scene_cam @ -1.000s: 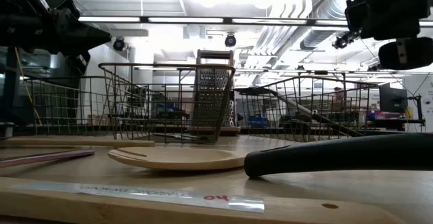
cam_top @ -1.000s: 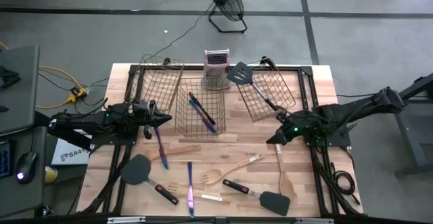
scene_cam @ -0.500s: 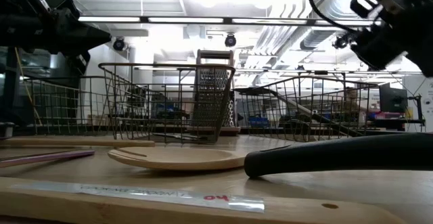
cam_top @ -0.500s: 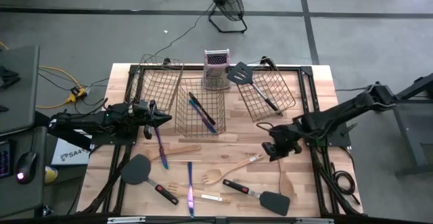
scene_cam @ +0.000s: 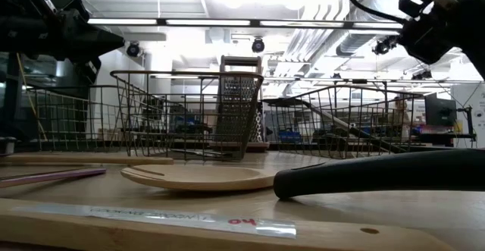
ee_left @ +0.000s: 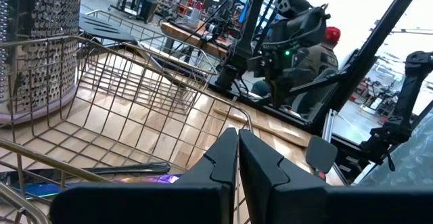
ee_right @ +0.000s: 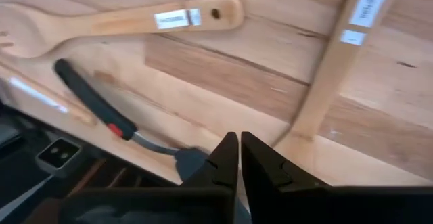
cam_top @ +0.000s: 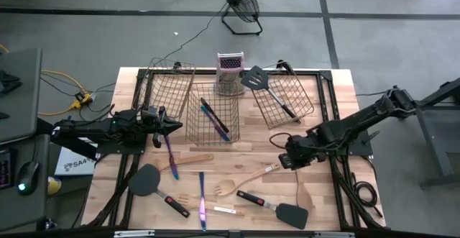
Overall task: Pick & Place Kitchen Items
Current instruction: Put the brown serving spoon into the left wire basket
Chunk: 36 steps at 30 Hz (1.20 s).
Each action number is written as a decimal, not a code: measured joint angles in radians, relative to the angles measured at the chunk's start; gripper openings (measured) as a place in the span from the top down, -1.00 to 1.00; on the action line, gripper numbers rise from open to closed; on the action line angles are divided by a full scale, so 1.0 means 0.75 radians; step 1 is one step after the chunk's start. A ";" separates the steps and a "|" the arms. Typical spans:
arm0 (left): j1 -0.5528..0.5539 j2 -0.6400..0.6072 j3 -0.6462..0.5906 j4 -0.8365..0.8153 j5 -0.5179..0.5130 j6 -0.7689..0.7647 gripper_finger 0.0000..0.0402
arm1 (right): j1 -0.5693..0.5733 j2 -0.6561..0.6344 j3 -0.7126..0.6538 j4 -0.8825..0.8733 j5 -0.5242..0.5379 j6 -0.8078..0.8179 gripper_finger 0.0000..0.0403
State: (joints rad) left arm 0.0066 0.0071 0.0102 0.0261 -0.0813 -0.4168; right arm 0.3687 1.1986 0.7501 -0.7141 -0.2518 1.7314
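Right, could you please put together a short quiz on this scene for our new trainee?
1. True or false: the box grater stands upright.
2. What lies in the middle basket? A: wooden spoons. B: slim purple-blue cutlery. C: a black spatula.
3. Are the fingers of the right end effector open or shut?
Key: 1 true; 2 B; 3 shut.

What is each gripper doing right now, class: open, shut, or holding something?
Left gripper: shut, holding nothing, near the middle wire basket.
Right gripper: shut, holding nothing, above the wooden fork on the table.
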 joint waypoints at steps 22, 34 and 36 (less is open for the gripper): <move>0.000 0.000 0.000 0.000 0.000 0.000 0.93 | 0.193 0.312 -0.001 -0.118 0.196 0.358 -0.02; 0.000 0.000 0.000 0.000 0.000 0.000 0.93 | 0.315 0.334 -0.001 -0.130 0.268 0.519 0.03; 0.000 0.000 0.000 0.000 0.000 0.000 0.93 | 0.321 0.334 -0.001 -0.133 0.268 0.519 0.03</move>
State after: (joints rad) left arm 0.0066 0.0070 0.0102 0.0261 -0.0814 -0.4167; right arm 0.6098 1.4490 0.7494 -0.8137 -0.0505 2.1204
